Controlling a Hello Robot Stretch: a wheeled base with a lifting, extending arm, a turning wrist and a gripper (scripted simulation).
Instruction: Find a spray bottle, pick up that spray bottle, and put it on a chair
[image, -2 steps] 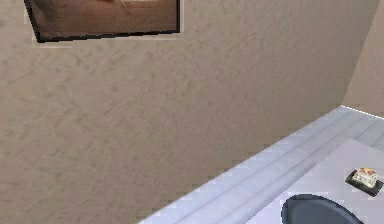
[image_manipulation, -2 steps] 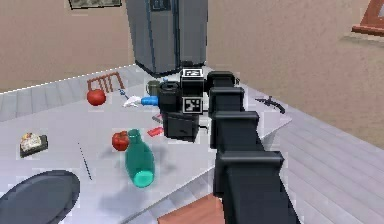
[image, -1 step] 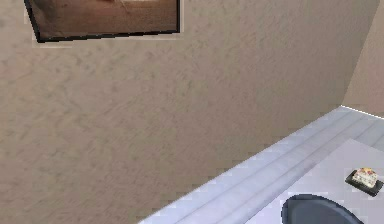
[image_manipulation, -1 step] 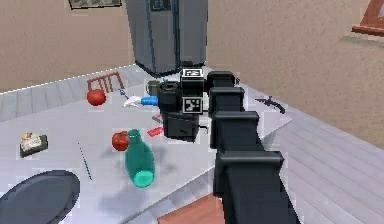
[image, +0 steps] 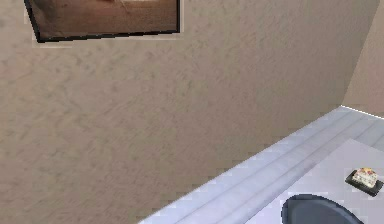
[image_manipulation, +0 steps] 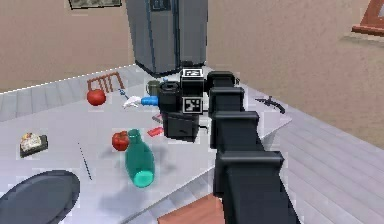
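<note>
In the arm side view a teal bottle (image_manipulation: 138, 165) with a darker cap lies on the pale tabletop (image_manipulation: 60, 125), left of the dark arm bar. Farther out along the arm, my gripper (image_manipulation: 148, 97) sits left of the two white marker squares (image_manipulation: 192, 88). Small pale and red things lie on the table around its far end, so I cannot tell whether it holds anything. A red apple (image_manipulation: 96, 97) rests just left of the gripper.
A grey fridge (image_manipulation: 170, 35) stands behind the table. On the tabletop are a small red thing (image_manipulation: 120, 140), a little dish (image_manipulation: 32, 143), a dark round basin (image_manipulation: 35, 195) and a black item (image_manipulation: 268, 100). The forward view has a beige wall, a framed picture (image: 100, 18), the basin (image: 320, 210) and dish (image: 365, 178).
</note>
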